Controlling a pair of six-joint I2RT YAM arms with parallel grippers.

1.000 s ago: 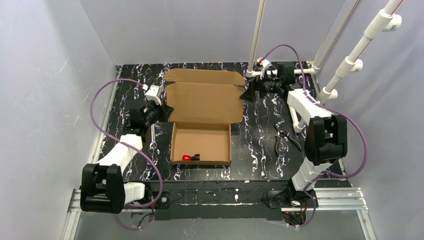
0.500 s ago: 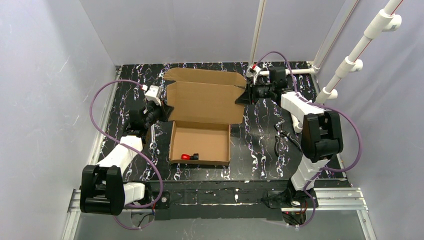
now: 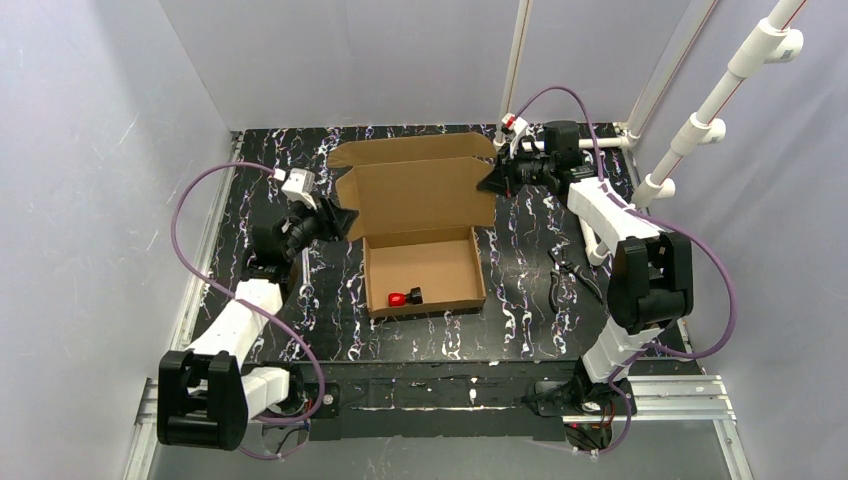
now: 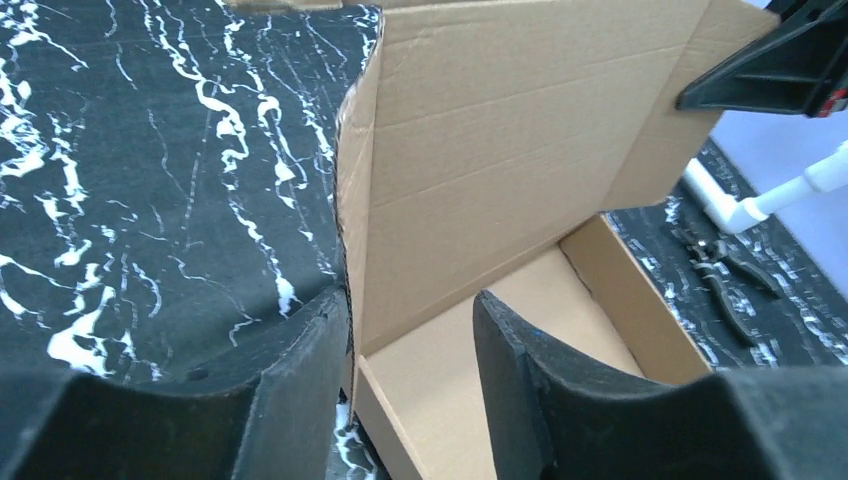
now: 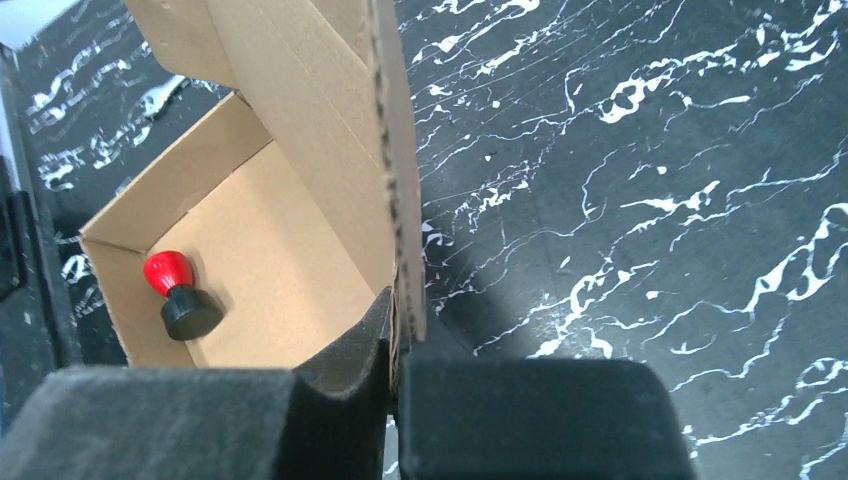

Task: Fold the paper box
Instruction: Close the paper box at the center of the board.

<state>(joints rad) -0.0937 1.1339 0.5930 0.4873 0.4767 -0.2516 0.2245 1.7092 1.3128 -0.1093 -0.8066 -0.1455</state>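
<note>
The jaws of the right gripper (image 5: 398,340) are clamped on the raised lid edge of the paper box (image 3: 425,205), which lies on the table (image 3: 520,290). The left gripper's (image 4: 410,300) are parted astride the opposite edge, unclamped. The lid should be lowered evenly, without the tray being dragged.

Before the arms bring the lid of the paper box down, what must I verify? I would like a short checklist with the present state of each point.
1. Right gripper shut on the right edge of the paper box lid: ok.
2. Left gripper gripping the lid's left edge: not ok, its jaws stand open around the edge.
3. Lid raised above the box floor: ok.
4. Red and black piece sits low enough for the lid to close: cannot tell.
5. Pliers apart from the box: ok.
</note>
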